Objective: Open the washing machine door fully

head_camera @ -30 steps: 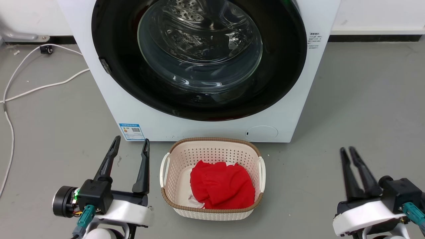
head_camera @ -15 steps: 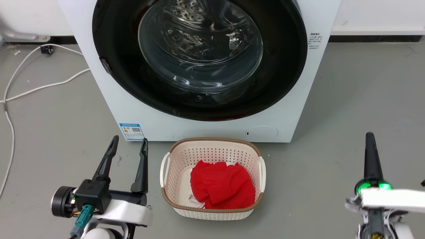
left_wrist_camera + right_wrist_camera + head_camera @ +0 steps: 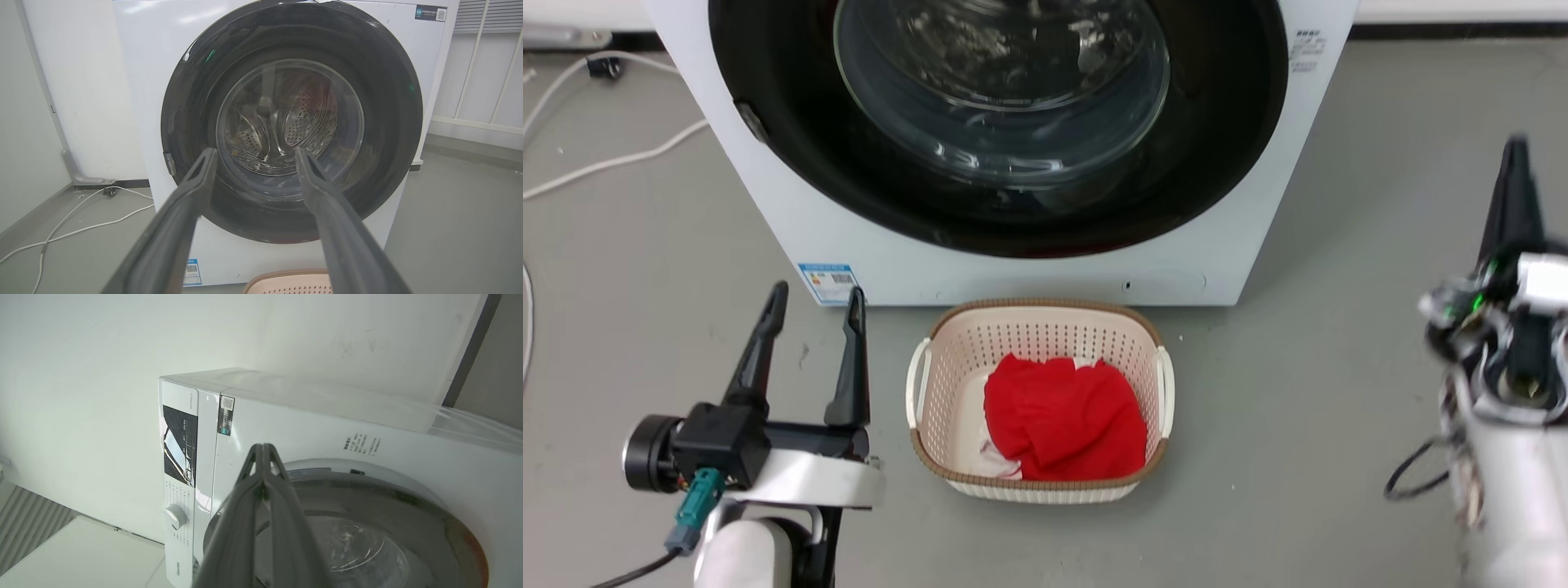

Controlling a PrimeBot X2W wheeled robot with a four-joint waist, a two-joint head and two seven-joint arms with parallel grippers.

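The white washing machine [image 3: 784,212] stands at the top of the head view. Its round glossy black door [image 3: 1225,122] with a clear glass bowl stands slightly ajar. In the left wrist view the door [image 3: 392,106] faces the camera, and the steel drum shows through the glass. My left gripper [image 3: 813,298] [image 3: 254,154] is open with nothing in it, low at the left, short of the machine. My right gripper [image 3: 1516,149] [image 3: 263,448] is shut on nothing, raised at the far right, apart from the door [image 3: 449,526].
A beige laundry basket [image 3: 931,359] with a red cloth [image 3: 1062,416] sits on the grey floor right in front of the machine. White cables [image 3: 613,159] lie on the floor at the left. A control knob [image 3: 176,516] is on the machine's panel.
My right arm has risen and swung forward, its fingers now edge-on and higher in the head view. The head camera has shifted, so the machine and basket sit higher. The left gripper stays open.
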